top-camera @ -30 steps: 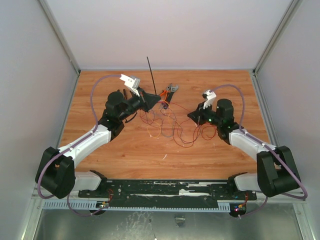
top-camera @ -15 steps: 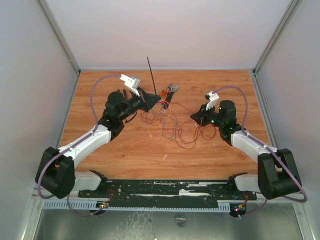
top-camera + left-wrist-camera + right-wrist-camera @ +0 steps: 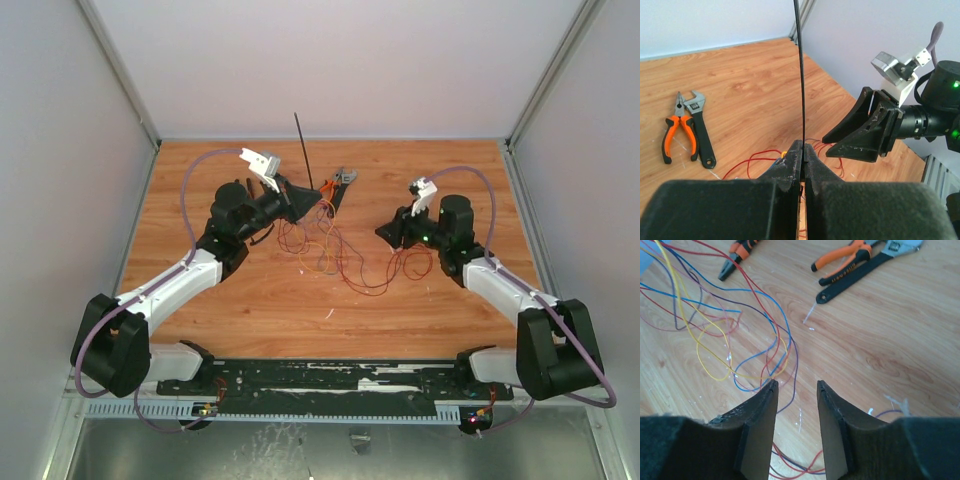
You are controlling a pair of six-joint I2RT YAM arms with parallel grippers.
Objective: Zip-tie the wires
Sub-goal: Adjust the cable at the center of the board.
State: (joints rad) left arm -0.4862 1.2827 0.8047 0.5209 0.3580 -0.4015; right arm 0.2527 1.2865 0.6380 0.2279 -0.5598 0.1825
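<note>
My left gripper (image 3: 312, 199) is shut on the lower end of the zip tie (image 3: 302, 150), a thin black strip that stands up and away from the fingers; it also shows in the left wrist view (image 3: 800, 75). The wires (image 3: 345, 255), thin red, orange, blue and yellow loops, lie on the wood between the two grippers. In the right wrist view they (image 3: 735, 335) spread to the left of and under my right gripper (image 3: 796, 386). That gripper is open and empty, low over the tangle's right side (image 3: 384, 232).
Orange-handled pliers (image 3: 674, 127) and a black adjustable wrench (image 3: 701, 131) lie side by side at the back of the table (image 3: 200, 300), behind the wires. Another orange-handled tool (image 3: 737, 252) lies beside them. Grey walls close in the table on three sides.
The right gripper drew back a little, then came forward to the tangle again. The wire loops have shifted slightly. The left gripper holds the zip tie in about the same place.
</note>
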